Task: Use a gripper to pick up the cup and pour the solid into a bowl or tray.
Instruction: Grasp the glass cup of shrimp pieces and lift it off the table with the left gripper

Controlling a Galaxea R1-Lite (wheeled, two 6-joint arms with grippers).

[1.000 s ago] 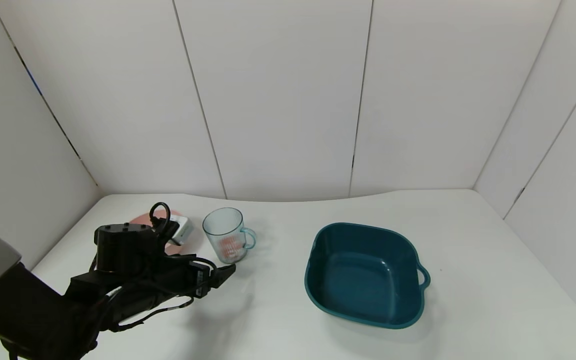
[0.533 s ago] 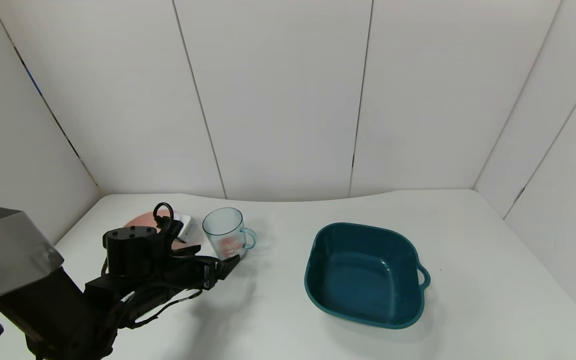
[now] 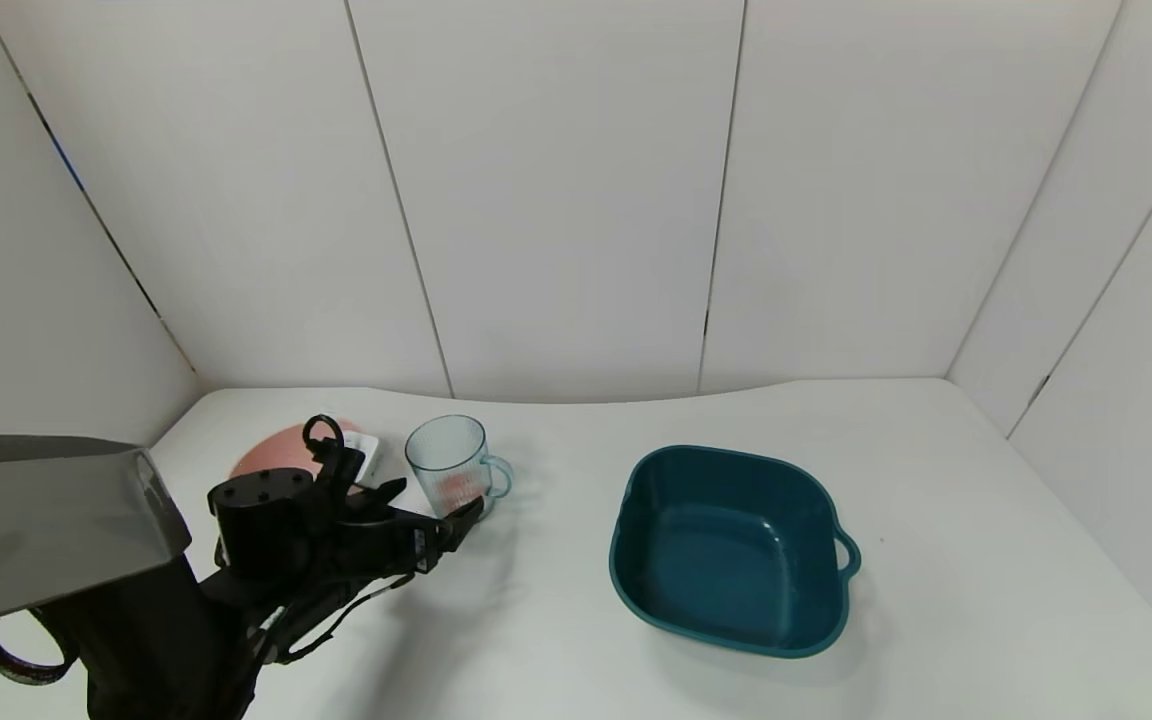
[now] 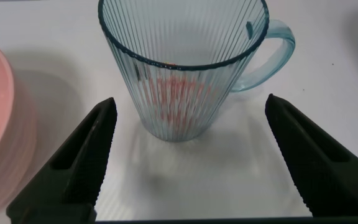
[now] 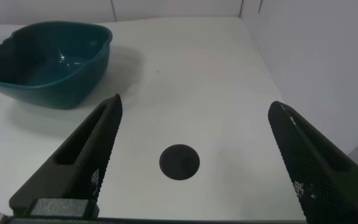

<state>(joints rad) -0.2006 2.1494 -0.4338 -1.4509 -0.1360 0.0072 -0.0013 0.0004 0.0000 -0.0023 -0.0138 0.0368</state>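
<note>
The ribbed pale-blue cup point(image 3: 448, 465) stands upright on the white table, handle pointing right. Pink-red and whitish bits of solid point(image 3: 456, 490) lie in its bottom. My left gripper point(image 3: 441, 500) is open, low over the table just in front of the cup, not touching it. In the left wrist view the cup point(image 4: 179, 68) with the solid point(image 4: 176, 93) stands just beyond the open gripper point(image 4: 189, 102), in line with the gap between its fingers. The pale pink bowl point(image 3: 271, 452) sits left of the cup, partly hidden by the arm. My right gripper point(image 5: 196, 104) is open and empty over bare table.
A dark teal squarish tray point(image 3: 731, 630) with a handle sits to the right of the cup and also shows in the right wrist view point(image 5: 42, 93). A black round spot point(image 5: 179, 162) marks the table under the right gripper. White walls close the table's back and sides.
My left gripper has moved forward and slightly up the table toward the cup, staying open. The cup, bowl and tray have not moved.
</note>
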